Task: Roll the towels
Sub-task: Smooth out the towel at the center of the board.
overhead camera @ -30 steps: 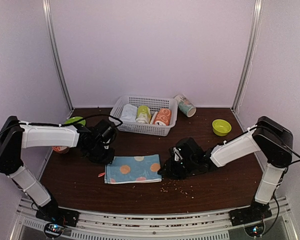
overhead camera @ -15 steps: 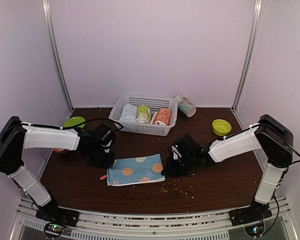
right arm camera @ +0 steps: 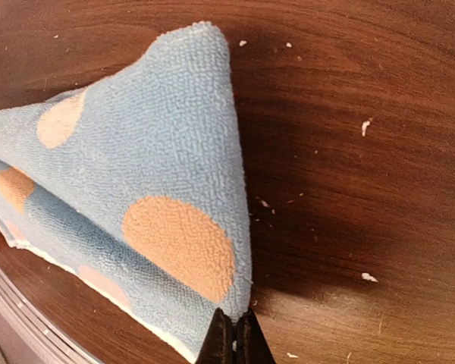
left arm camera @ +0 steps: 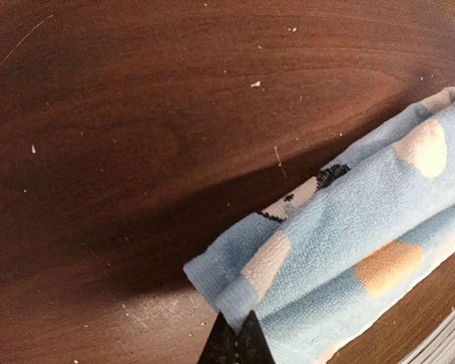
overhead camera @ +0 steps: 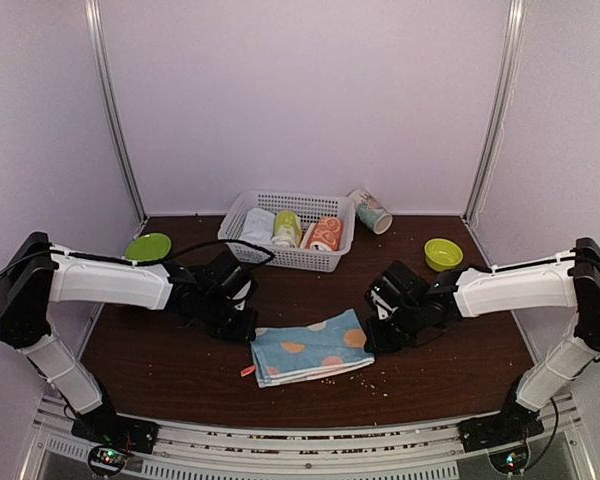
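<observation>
A light blue towel (overhead camera: 310, 348) with orange and white spots lies folded near the table's front middle. My left gripper (overhead camera: 248, 330) is shut on its far left corner. In the left wrist view the fingertips (left arm camera: 239, 339) pinch the towel (left arm camera: 349, 227) at its folded edge. My right gripper (overhead camera: 372, 336) is shut on its right edge, near the front corner. In the right wrist view the tips (right arm camera: 235, 335) clamp the towel's (right arm camera: 136, 174) edge. A peach-orange rolled towel (overhead camera: 325, 233) lies in the basket.
A white basket (overhead camera: 242, 213) at the back also holds a pale roll (overhead camera: 258, 225) and a yellow-green roll (overhead camera: 287, 227). A paper cup (overhead camera: 370, 211) lies beside it. A green plate (overhead camera: 148, 246) sits at left, a green bowl (overhead camera: 443, 254) at right. Crumbs dot the table.
The right gripper closed on the towel's right edge. Both arms then moved to the right, pulling the blue towel that way with them.
</observation>
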Controlling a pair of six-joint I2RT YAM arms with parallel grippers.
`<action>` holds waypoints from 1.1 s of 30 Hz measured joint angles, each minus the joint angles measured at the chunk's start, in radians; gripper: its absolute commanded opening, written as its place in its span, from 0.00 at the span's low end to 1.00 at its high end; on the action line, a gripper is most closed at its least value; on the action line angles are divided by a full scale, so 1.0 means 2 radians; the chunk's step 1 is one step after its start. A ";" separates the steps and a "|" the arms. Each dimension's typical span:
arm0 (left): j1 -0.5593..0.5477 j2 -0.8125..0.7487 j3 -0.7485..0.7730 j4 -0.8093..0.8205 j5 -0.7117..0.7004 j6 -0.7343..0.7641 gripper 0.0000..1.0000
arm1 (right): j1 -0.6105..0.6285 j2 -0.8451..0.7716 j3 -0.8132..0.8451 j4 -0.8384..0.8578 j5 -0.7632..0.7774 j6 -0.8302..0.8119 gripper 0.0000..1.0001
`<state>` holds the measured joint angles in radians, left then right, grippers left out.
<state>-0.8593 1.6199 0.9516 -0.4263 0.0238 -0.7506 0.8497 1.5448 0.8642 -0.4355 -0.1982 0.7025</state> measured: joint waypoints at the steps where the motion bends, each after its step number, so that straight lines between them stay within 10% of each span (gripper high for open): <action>1: 0.000 0.001 0.002 0.001 0.000 0.000 0.00 | 0.001 0.000 0.001 -0.003 0.005 -0.001 0.00; 12: 0.001 0.017 0.005 -0.001 -0.002 0.000 0.00 | 0.014 0.013 0.010 -0.023 0.033 0.002 0.44; 16: 0.001 0.023 0.005 -0.002 -0.002 0.001 0.03 | 0.016 0.001 0.010 -0.031 0.037 0.003 0.46; 23: 0.001 0.021 0.006 -0.023 -0.005 0.012 0.61 | 0.026 -0.030 0.026 -0.038 0.039 0.003 0.47; 33: 0.000 -0.070 0.015 -0.066 0.013 0.023 0.46 | 0.044 -0.030 0.035 -0.015 0.032 0.002 0.34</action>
<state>-0.8585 1.4807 0.9817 -0.5583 0.0498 -0.7040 0.9386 1.4845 0.9333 -0.4660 -0.1349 0.7055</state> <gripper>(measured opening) 0.534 0.368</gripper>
